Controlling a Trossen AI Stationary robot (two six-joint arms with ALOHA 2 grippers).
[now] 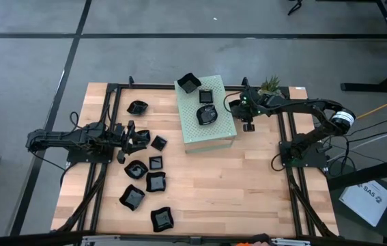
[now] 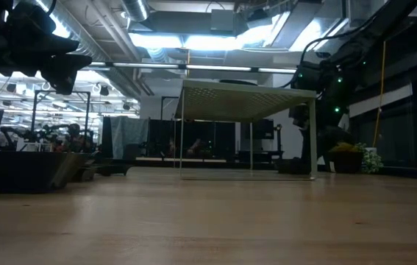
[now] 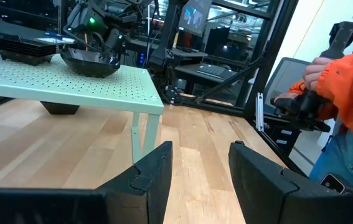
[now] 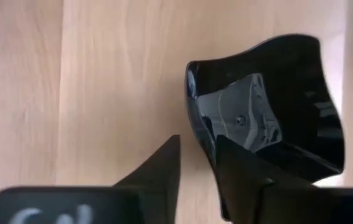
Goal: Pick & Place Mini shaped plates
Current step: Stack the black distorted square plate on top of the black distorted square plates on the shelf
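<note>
Beyond your light wooden table [image 1: 248, 184] lies grey floor, and a person in an orange sleeve [image 3: 350, 81] sits off to one side. At the table's far middle stands the pale green perforated box [image 1: 210, 133], carrying more than three of the glossy black mini shaped plates [image 1: 207, 115]. You have more of those plates scattered on the left half of the table [image 1: 155, 181]. Your left gripper [image 3: 200, 171] hovers over that cluster, fingers partly open and empty. Your right gripper [image 4: 198, 165] is down just right of the box, its fingers narrowed on either side of the rim of one wavy-rimmed black plate [image 4: 269, 106]; you cannot tell whether they have clamped it.
</note>
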